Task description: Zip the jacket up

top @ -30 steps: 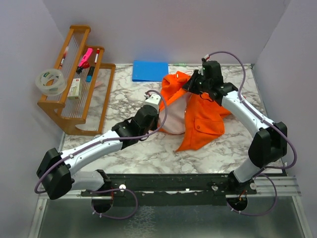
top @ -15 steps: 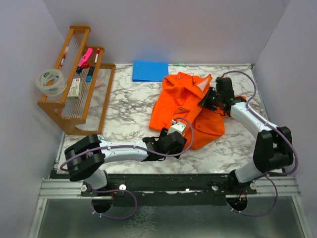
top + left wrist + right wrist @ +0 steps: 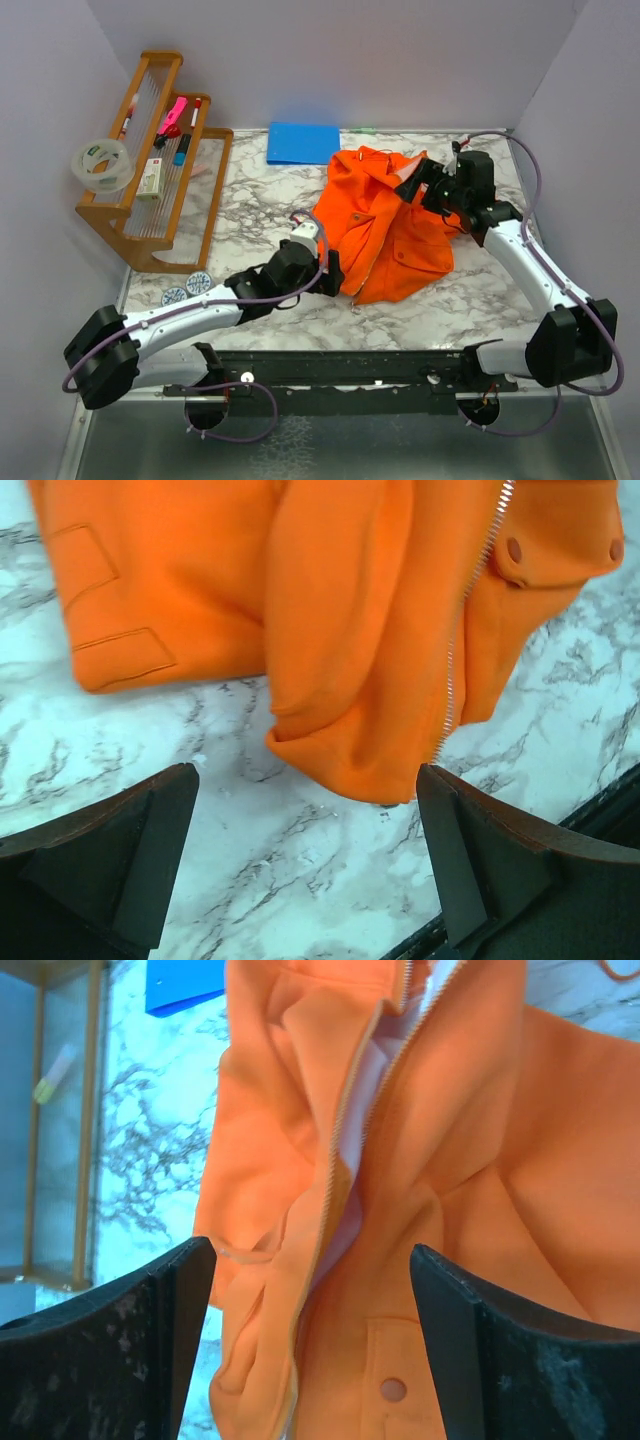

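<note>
Now the orange jacket [image 3: 395, 235] lies crumpled on the marble table [image 3: 260, 190], right of the middle, with its collar end toward the far wall and its hem toward the arms. The left pincer [image 3: 330, 268] sits low, just beside the jacket's near left edge. Its fingers [image 3: 110, 850] stand wide apart with only bare tabletop between them. The folded hem [image 3: 340, 750] lies just ahead of the tips. The zipper [image 3: 468, 610] runs down the cloth and ends close to the finger on the right of that view. The right pincer [image 3: 416, 186] hangs over the jacket's far right part, also spread wide and holding nothing. Below it the front gapes along the zipper teeth, showing pale lining [image 3: 385, 1055]. Whether its fingers touch the cloth I cannot tell. A blue sheet [image 3: 303, 142] lies beyond the jacket.
</note>
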Action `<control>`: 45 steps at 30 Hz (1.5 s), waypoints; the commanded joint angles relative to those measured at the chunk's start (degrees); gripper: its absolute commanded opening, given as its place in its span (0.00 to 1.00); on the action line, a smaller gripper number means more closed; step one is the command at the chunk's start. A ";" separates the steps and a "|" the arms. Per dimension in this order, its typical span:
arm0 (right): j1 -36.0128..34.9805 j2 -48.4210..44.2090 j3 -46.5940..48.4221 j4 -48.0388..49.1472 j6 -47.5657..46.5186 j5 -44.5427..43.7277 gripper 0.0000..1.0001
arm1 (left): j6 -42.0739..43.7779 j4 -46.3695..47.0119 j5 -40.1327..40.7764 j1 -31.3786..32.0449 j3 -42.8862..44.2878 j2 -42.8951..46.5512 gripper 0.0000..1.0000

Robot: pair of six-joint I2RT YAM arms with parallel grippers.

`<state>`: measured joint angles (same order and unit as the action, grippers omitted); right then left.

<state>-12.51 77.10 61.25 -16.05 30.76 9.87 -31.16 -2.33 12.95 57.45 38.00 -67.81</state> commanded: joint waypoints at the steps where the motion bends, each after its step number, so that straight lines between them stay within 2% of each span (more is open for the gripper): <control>1: 0.30 -3.16 -2.35 -2.83 -1.31 5.72 0.88 | -2.33 2.08 -5.64 -5.09 -3.07 5.02 0.99; 6: 0.30 -4.97 -2.14 -6.95 -0.79 4.40 1.00 | -1.65 0.13 -6.30 -8.00 -2.89 7.90 0.99; 15: 0.30 -10.62 -1.93 -10.22 -2.04 -2.64 1.00 | -1.87 -2.66 -6.97 -12.49 -2.10 9.96 0.99; 17: 0.30 -12.05 -3.01 -9.61 -3.98 -2.53 1.00 | -2.12 -3.67 -6.95 -13.64 -1.33 9.42 0.99; 20: 0.29 -15.06 -5.66 -8.70 -1.95 -4.97 0.99 | -2.76 -4.43 -7.62 -15.60 -0.40 8.71 0.99; 27: 0.29 -16.78 -7.01 -11.13 -1.74 -1.01 0.99 | -3.69 -4.43 -10.32 -20.22 0.02 8.65 0.99; 30: 0.30 -19.41 -10.87 -6.73 -2.04 5.29 0.98 | -3.72 -4.59 -11.66 -21.99 -0.10 8.70 0.99; 34: -0.32 -21.47 -15.93 -1.42 3.48 7.85 0.95 | -3.74 -4.44 -12.86 -24.21 -0.43 9.00 0.99; 39: -7.14 -24.71 -23.78 6.08 11.76 3.59 0.92 | -4.44 -2.16 -16.70 -25.63 -1.65 9.15 0.99; 45: -15.74 -24.08 -26.55 12.03 15.58 -0.61 0.86 | -5.11 4.68 -22.25 -25.72 -4.51 8.91 0.99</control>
<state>-24.75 53.08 35.57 -11.18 41.91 13.06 -35.14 -3.44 -3.38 31.97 35.53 -59.07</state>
